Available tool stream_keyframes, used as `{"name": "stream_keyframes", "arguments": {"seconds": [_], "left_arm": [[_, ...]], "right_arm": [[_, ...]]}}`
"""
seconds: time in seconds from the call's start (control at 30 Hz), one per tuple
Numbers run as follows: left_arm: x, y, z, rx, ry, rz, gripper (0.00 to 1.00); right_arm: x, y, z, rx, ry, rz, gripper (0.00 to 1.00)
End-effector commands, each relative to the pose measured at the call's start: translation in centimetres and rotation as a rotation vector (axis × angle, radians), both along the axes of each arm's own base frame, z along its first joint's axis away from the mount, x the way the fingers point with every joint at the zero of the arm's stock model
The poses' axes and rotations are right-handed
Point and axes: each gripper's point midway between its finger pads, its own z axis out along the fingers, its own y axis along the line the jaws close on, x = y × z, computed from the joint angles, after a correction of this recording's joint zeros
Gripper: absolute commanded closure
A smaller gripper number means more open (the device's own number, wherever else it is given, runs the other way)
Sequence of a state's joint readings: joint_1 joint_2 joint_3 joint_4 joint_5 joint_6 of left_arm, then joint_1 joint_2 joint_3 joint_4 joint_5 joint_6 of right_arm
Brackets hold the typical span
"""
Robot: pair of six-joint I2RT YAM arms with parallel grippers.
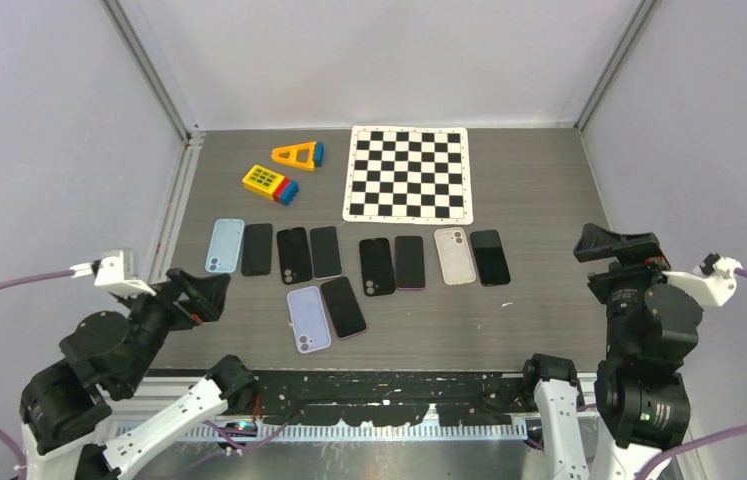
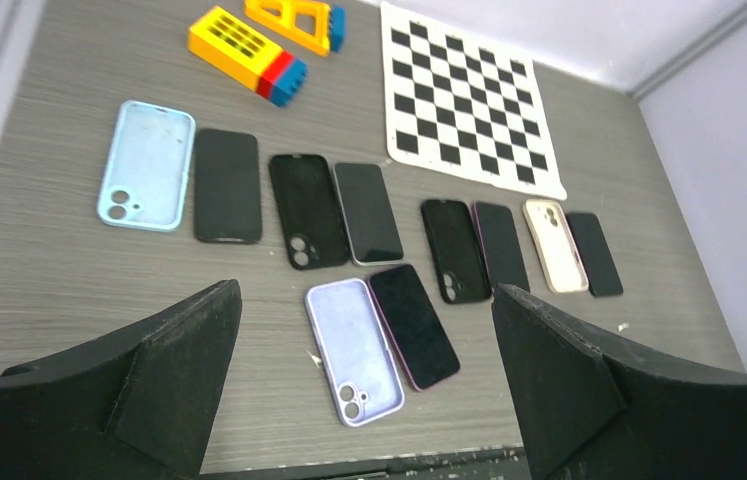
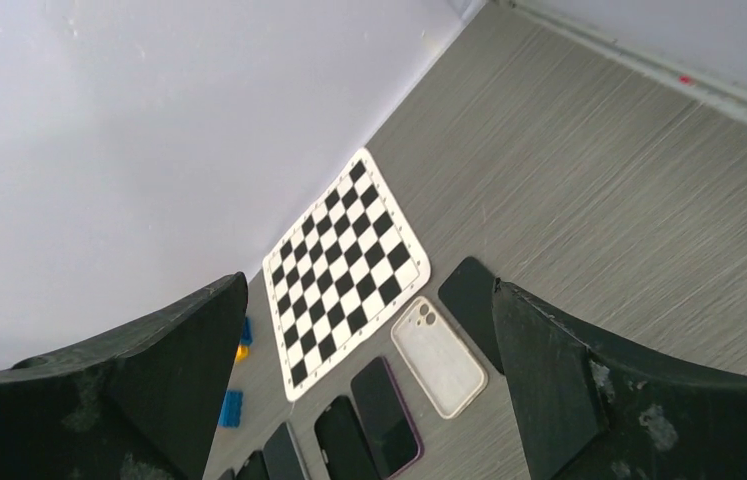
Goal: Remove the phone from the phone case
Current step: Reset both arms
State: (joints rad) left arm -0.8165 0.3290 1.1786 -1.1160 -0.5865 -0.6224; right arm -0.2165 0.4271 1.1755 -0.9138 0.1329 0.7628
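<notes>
Several phones and phone cases lie in pairs on the grey table. Nearest me, an empty lilac phone case (image 1: 308,319) (image 2: 354,350) lies inner side up. A dark phone (image 1: 343,307) (image 2: 414,325) rests flat along its right side, out of the case. My left gripper (image 1: 204,297) (image 2: 365,290) hovers open at the near left, holding nothing. At the near right, my right gripper (image 1: 617,262) (image 3: 370,280) is raised, open and empty. It looks over a cream case (image 3: 438,355) and a black phone (image 3: 471,297).
In the row behind lie a light blue case (image 1: 225,245), two black cases (image 1: 294,255) (image 1: 377,266), the cream case (image 1: 454,256) and a phone beside each. A chessboard mat (image 1: 409,173), a yellow block toy (image 1: 270,184) and an orange triangle (image 1: 298,155) sit further back. Walls close both sides.
</notes>
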Motion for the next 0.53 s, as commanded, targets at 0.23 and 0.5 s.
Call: {"name": "stream_keyframes", "arguments": {"seconds": [0.23, 0.5], "left_arm": [[-0.72, 3.65, 1.78, 0.014, -0.083, 0.111, 0.0], [-0.78, 3.78, 1.15, 0.006, -0.071, 0.123, 0.0]], "right_arm": [[-3.8, -2.37, 3.21, -0.038, -0.113, -0.177, 0.01], [-2.98, -2.08, 2.65, -0.015, -0.106, -0.156, 0.01]]}}
